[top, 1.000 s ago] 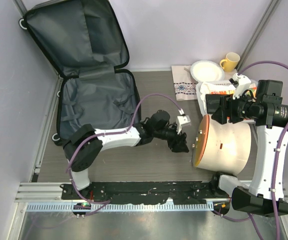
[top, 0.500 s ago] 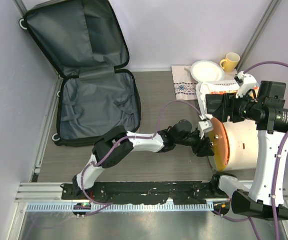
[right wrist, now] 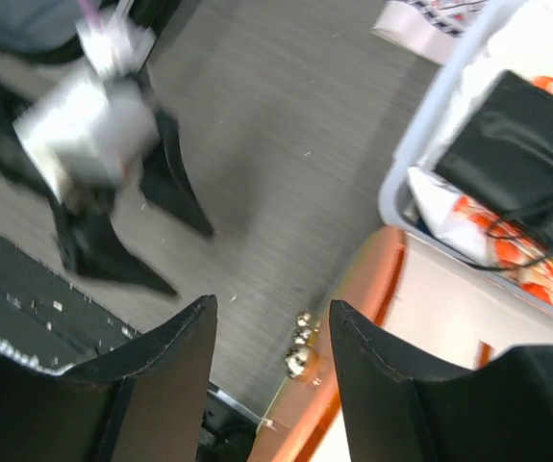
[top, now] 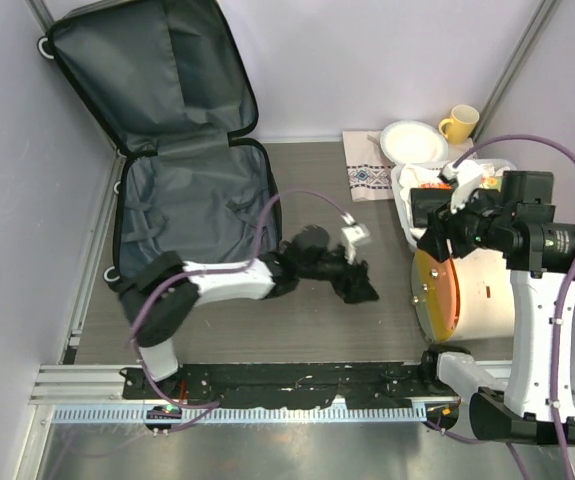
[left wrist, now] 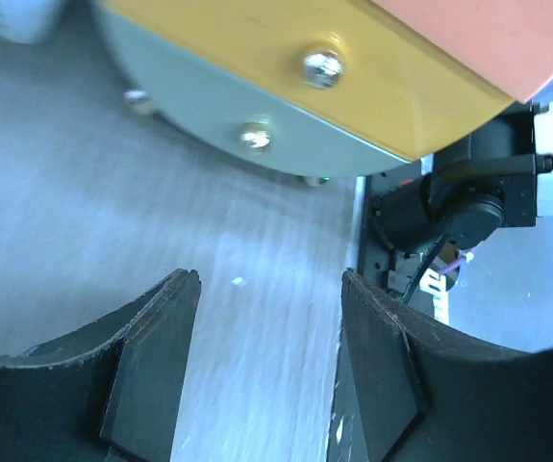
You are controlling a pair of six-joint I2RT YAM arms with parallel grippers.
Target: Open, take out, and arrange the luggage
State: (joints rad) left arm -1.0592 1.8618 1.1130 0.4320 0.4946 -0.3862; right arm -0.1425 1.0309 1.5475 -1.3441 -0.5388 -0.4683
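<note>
Three pale walls (top: 367, 60) enclose a grey table (top: 307, 330) bearing the open luggage (top: 192, 205).

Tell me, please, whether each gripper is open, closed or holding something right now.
Left gripper: open, holding nothing.
Right gripper: open, holding nothing.

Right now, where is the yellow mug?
In the top view, the yellow mug sits at the far right corner of the table, just right of the white dish.
</note>
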